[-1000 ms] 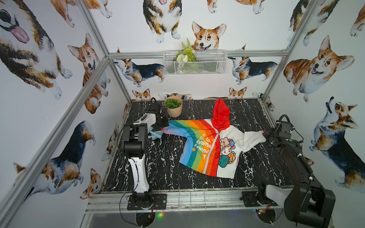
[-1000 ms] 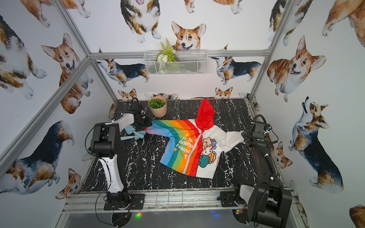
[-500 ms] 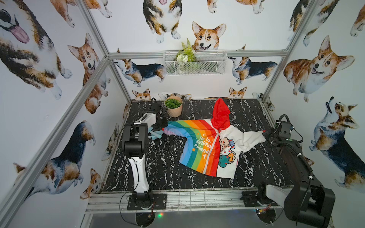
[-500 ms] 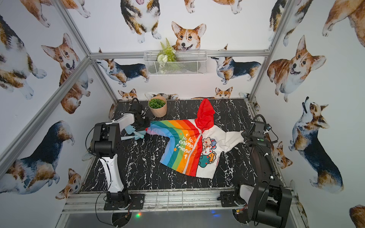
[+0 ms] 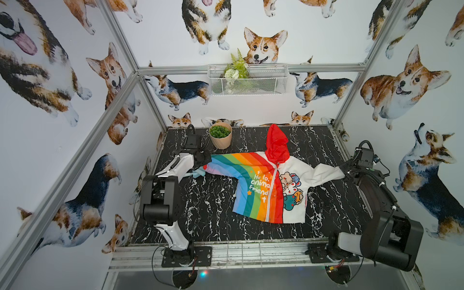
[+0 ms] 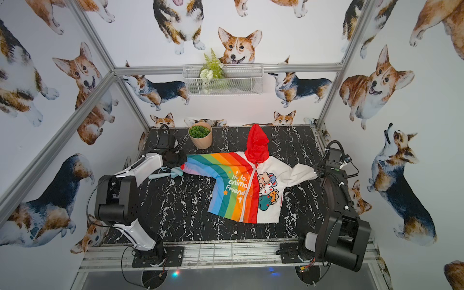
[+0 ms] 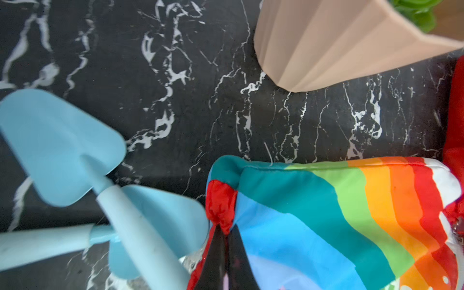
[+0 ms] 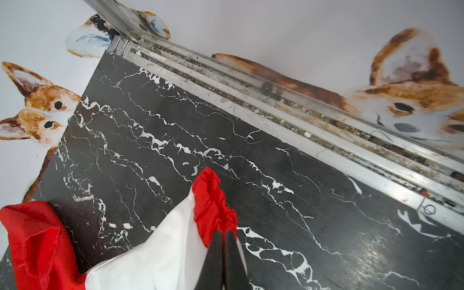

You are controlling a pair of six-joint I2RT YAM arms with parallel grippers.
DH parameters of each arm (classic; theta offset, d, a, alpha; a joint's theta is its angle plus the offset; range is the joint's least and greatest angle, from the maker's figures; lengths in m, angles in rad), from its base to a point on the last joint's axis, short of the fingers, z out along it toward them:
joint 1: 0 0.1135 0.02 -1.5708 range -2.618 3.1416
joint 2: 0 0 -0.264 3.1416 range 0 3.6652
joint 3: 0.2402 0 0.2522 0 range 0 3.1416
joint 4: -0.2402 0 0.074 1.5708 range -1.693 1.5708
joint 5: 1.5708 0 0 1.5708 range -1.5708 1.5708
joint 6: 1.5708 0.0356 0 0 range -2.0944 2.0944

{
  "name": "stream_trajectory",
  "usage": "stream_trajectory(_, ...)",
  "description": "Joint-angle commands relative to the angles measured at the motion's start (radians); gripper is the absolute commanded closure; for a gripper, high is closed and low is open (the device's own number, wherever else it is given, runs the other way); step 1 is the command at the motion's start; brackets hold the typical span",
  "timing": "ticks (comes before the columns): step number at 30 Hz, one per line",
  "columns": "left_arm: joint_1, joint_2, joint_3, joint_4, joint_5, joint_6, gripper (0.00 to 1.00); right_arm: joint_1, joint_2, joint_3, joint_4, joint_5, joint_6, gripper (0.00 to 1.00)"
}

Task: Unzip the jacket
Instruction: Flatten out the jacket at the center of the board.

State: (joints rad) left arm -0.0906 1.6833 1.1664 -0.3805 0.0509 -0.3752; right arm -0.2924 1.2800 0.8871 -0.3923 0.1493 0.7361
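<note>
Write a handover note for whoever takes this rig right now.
Left gripper: shut on the rainbow sleeve's cuff.
Right gripper: shut on the white sleeve's cuff.
Jacket: flat on the table, front up, sleeves spread, hood toward the back wall.
Done: both cuffs gripped.
Left: zipper is closed; unzip it.

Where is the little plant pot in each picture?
In a top view: the plant pot stands at the back of the table, behind the rainbow sleeve.
In a top view: same spot.
Left wrist: pot beyond the sleeve, apart.
Right wrist: not in it.
Shared landmark: the jacket, in every view.
</note>
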Motion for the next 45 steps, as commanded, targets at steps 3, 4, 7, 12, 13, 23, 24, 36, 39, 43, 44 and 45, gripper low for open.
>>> stream_trajectory(3, 0.028, -0.151, -0.113, 0.013, -0.150, -0.073, 1.00, -0.005, 0.045, 0.055, 0.026, 0.004, -0.023, 1.00)
stream_trajectory(4, 0.030, -0.170, -0.132, 0.011, -0.160, -0.075, 1.00, -0.005, 0.053, 0.069, 0.027, -0.004, -0.029, 1.00)
stream_trajectory(7, 0.046, -0.216, -0.170, 0.000, -0.185, -0.094, 1.00, -0.005, 0.052, 0.093, 0.022, -0.001, -0.029, 1.00)
stream_trajectory(12, 0.061, -0.263, -0.233, 0.006, -0.210, -0.112, 1.00, -0.005, 0.027, 0.082, 0.001, 0.074, -0.034, 1.00)
stream_trajectory(13, 0.064, -0.266, -0.240, 0.006, -0.209, -0.112, 1.00, -0.005, 0.025, 0.080, 0.000, 0.082, -0.036, 1.00)
stream_trajectory(23, 0.071, -0.211, -0.234, 0.021, -0.153, -0.108, 0.44, -0.005, 0.126, 0.083, -0.011, 0.016, -0.054, 0.86)
stream_trajectory(24, 0.073, -0.212, -0.225, 0.019, -0.150, -0.110, 0.22, -0.005, 0.151, 0.107, -0.043, 0.000, -0.059, 0.66)
stream_trajectory(36, -0.012, -0.475, -0.252, 0.016, -0.171, -0.049, 0.00, 0.143, -0.071, 0.111, -0.154, 0.175, -0.128, 0.26)
stream_trajectory(39, -0.203, -0.495, -0.265, 0.006, -0.165, -0.033, 0.02, 0.304, -0.135, 0.060, -0.194, 0.121, -0.137, 0.36)
stream_trajectory(43, -0.470, -0.515, -0.304, -0.056, -0.209, -0.074, 0.16, 0.576, -0.188, -0.029, -0.309, 0.100, -0.069, 0.43)
stream_trajectory(44, -0.526, -0.522, -0.333, -0.070, -0.214, -0.098, 0.20, 0.641, -0.206, -0.061, -0.332, 0.104, -0.039, 0.44)
stream_trajectory(45, -0.569, -0.528, -0.351, -0.077, -0.212, -0.115, 0.23, 0.689, -0.219, -0.086, -0.343, 0.108, -0.019, 0.44)
